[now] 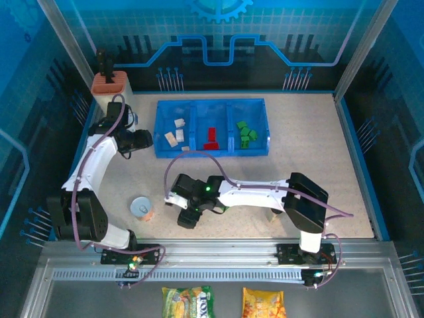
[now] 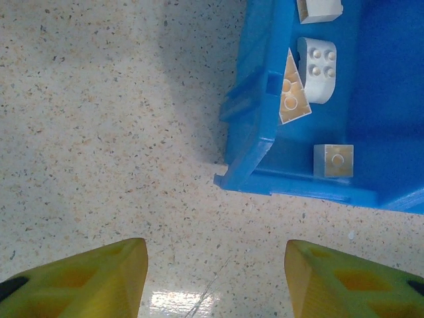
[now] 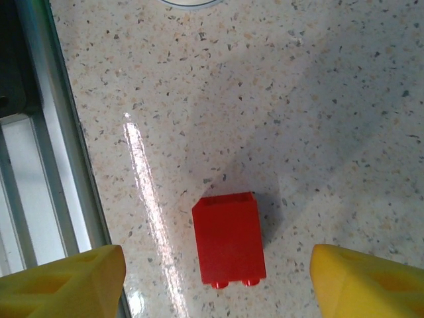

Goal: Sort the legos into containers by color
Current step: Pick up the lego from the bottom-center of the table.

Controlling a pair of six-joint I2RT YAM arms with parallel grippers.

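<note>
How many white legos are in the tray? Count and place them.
4, in the left compartment: a wedge by the left wall, an arched brick beside it, a square brick near the front wall, a fourth brick behind. More may be hidden.

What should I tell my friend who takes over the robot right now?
Left gripper: open and empty, near the left corner of the tray.
Right gripper: open, over a red brick lying on the table, not gripping it.
Done: white bricks sit in the tray's left part, red bricks in the middle, green bricks on the right.
Left to do: grab that red brick and drop it in the middle compartment.
</note>
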